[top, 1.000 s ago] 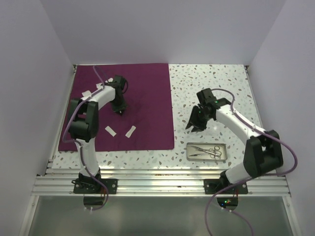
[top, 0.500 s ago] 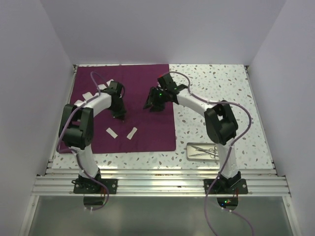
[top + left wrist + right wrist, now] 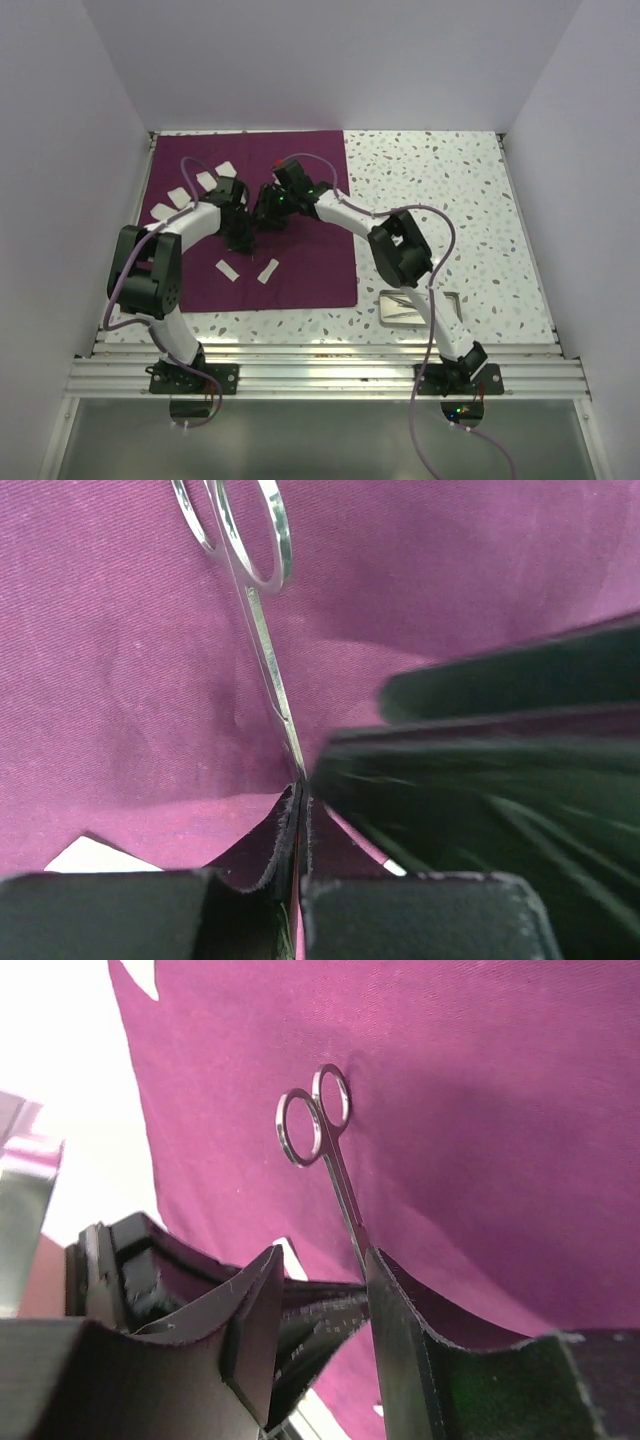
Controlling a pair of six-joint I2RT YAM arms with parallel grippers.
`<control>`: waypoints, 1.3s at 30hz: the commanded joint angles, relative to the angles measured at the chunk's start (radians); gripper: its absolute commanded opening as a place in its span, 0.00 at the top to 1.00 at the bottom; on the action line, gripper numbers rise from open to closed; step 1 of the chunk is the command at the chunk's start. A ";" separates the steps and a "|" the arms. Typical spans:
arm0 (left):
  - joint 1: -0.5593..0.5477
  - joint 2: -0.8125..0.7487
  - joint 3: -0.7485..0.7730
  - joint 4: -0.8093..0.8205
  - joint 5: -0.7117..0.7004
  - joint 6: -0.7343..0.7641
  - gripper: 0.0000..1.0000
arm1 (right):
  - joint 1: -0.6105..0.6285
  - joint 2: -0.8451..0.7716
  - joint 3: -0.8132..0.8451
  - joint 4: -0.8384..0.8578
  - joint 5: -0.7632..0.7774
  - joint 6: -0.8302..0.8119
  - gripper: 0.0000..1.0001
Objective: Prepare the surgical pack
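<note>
Left gripper (image 3: 300, 815): my jaws shut tight on scissors (image 3: 263, 645) tip, rings out over cloth (image 3: 120, 680). Right gripper (image 3: 318, 1305): my jaws part open beside shaft, nothing clamped.

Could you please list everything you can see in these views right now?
Cloth: one, plum purple, flat on the table's left half.
Gauze pads: six showing, white, on the cloth; four in a row at the far left, two near the front.
Scissors: one pair, silver, over the cloth, held by the blades.
Tray: one, steel, on the table right of the cloth, partly hidden by the right arm; its contents cannot be made out.
Table: one, white speckled.
Left claw: black, shut on the scissors.
Right claw: black, open, next to the left claw at the scissors.
</note>
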 commanded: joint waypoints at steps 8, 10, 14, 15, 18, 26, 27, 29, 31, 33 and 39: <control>0.003 -0.045 -0.046 0.060 0.033 0.041 1.00 | 0.044 0.070 0.115 -0.098 0.060 -0.016 0.61; 0.003 -0.045 -0.051 0.061 0.036 0.044 1.00 | 0.060 0.085 0.156 -0.142 0.088 -0.043 0.61; 0.003 -0.046 -0.058 0.071 0.052 0.050 1.00 | 0.082 0.124 0.213 -0.181 0.113 -0.068 0.62; 0.003 -0.043 -0.058 0.071 0.055 0.056 1.00 | 0.087 0.133 0.228 -0.193 0.126 -0.079 0.62; 0.006 -0.038 -0.058 0.074 0.061 0.064 1.00 | 0.099 0.147 0.239 -0.221 0.159 -0.094 0.63; 0.004 -0.040 -0.065 0.092 0.102 0.068 1.00 | 0.117 0.174 0.282 -0.265 0.202 -0.126 0.67; 0.006 -0.040 -0.065 0.097 0.108 0.068 1.00 | 0.122 0.173 0.282 -0.261 0.199 -0.128 0.67; 0.006 -0.045 -0.071 0.109 0.125 0.067 1.00 | 0.125 0.177 0.283 -0.250 0.194 -0.116 0.67; 0.007 -0.051 -0.075 0.118 0.142 0.068 1.00 | 0.125 0.185 0.283 -0.251 0.186 -0.106 0.67; 0.007 -0.057 -0.077 0.126 0.151 0.068 1.00 | 0.125 0.188 0.280 -0.247 0.177 -0.102 0.68; 0.007 -0.060 -0.088 0.143 0.171 0.065 1.00 | 0.123 0.170 0.225 -0.135 0.102 -0.076 0.72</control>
